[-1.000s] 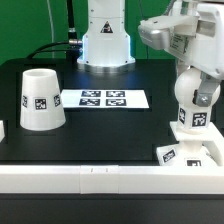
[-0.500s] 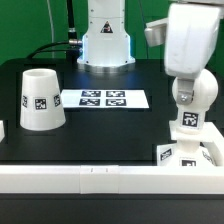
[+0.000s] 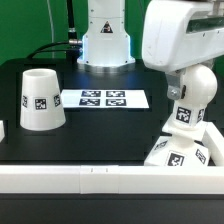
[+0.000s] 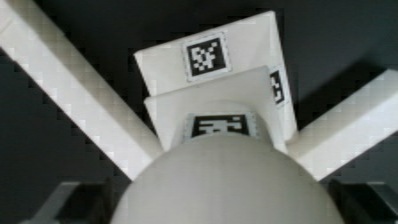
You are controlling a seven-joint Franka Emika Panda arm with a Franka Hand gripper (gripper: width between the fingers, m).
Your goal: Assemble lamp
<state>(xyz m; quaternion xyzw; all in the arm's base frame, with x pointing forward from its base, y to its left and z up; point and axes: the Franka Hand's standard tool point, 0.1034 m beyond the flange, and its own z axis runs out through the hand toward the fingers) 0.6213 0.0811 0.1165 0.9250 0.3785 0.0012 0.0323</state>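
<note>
Bulb (image 3: 187, 98) stands tilted on the base (image 3: 180, 152) by the front rail (image 3: 90, 178); jaws are closed on the bulb; shade (image 3: 41, 99) sits well apart.

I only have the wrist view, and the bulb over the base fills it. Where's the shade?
Observer: The shade stands mouth-down at the exterior view's left, well apart from the base.
Operator: What lies between them?
Observer: The marker board, lying flat, farther back.
Operator: Is the shade touching the front rail?
Observer: No, it stands back from the front rail.
</note>
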